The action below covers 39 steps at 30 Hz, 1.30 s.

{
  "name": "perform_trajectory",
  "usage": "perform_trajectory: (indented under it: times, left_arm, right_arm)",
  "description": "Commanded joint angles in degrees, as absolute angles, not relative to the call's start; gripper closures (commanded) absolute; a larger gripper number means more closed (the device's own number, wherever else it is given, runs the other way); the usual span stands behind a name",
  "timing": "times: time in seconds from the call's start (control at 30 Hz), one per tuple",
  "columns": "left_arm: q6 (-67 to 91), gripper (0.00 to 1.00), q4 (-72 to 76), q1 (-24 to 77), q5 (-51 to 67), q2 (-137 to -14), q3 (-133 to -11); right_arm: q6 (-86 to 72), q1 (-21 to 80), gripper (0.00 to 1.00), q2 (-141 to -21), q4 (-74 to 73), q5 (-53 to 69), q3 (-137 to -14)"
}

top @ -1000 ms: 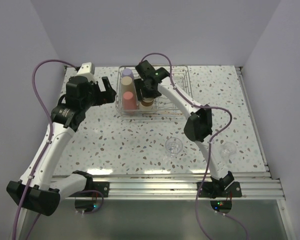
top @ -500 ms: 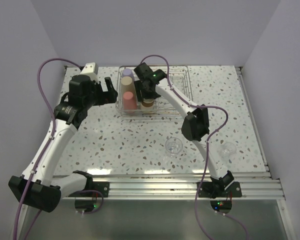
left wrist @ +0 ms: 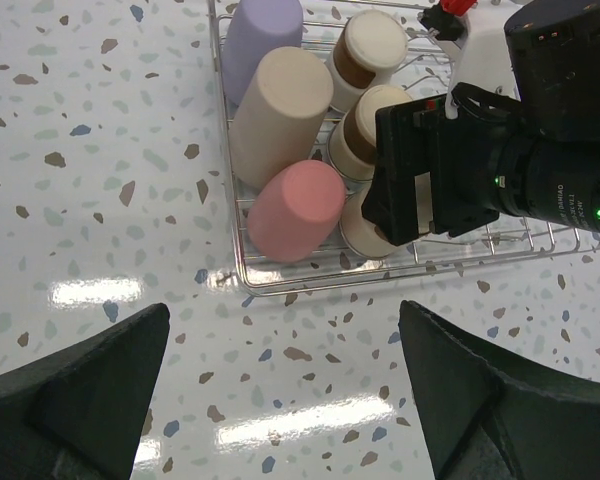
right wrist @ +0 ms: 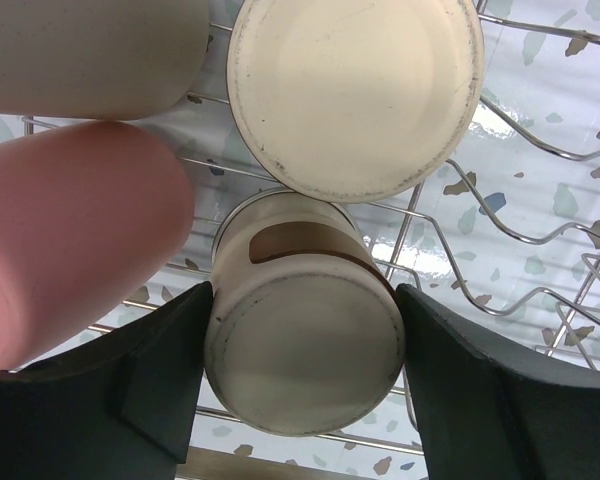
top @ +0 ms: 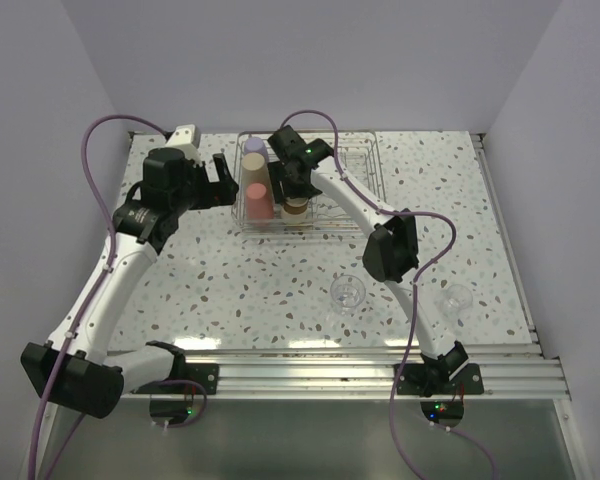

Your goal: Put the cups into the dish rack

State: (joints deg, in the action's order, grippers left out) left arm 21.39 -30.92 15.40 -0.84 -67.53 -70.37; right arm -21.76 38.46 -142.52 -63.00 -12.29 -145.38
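The silver wire dish rack [top: 355, 165] stands at the back of the table. In its left end lie a lavender cup [left wrist: 265, 35], a tan cup [left wrist: 280, 110] and a pink cup [left wrist: 295, 210]. Beside them stand three cream cups, bases up [left wrist: 372, 45]. My right gripper [top: 292, 195] reaches into the rack and is opening around the nearest cream cup [right wrist: 305, 340], fingers at both its sides. My left gripper [left wrist: 285, 310] is open and empty above the table, just left of the rack. Two clear cups [top: 348, 292] [top: 456, 298] stand on the table.
The right part of the rack holds only bare divider prongs [right wrist: 500, 240]. White walls enclose the speckled table [top: 230, 280] at left, back and right. A metal rail [top: 310, 375] runs along the near edge.
My left gripper has moved a little rightward, toward the rack's left side. The right gripper has stayed on the cream cup in the rack.
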Motion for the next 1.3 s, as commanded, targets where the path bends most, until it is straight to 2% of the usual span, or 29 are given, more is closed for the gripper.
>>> perform_trajectory:
  times: [0.0,0.13,0.27,0.47,0.63,0.87,1.07,1.27]
  left_arm:
    - [20.21,0.0,-28.04,15.12,-0.26,-67.76,-71.89]
    - [20.57,0.0,-28.04,15.21,-0.26,-67.85,-72.42]
    - [20.74,0.0,-28.74,15.21,-0.26,-67.76,-73.12]
    - [20.83,0.01,-30.23,15.21,-0.26,-67.33,-74.79]
    - [21.27,0.01,-31.9,15.29,2.1,-67.32,-75.67]
    - [19.26,0.02,-37.26,17.48,3.43,-69.16,-79.89]
    - [18.9,0.02,-41.31,29.52,0.18,-73.73,-82.7]
    - [20.39,0.04,-41.13,38.22,1.4,-77.16,-81.56]
  right_arm:
    - [-21.27,38.58,0.25,-139.75,-62.84,-11.51,-146.17]
    - [-21.27,38.58,0.18,-138.78,-62.93,-11.34,-145.9]
    - [-21.45,38.58,0.05,-138.43,-62.67,-10.64,-146.42]
    - [-21.88,38.58,0.04,-136.06,-62.67,-10.46,-147.21]
    - [-22.41,38.58,0.02,-128.08,-62.14,-9.93,-145.03]
    - [-22.41,37.44,0.02,-109.99,-56.43,-9.58,-126.08]
    - [-21.8,34.55,0.02,-93.91,-54.94,-11.16,-108.76]
    - [-20.3,32.17,0.02,-83.86,-55.8,-13.09,-100.99]
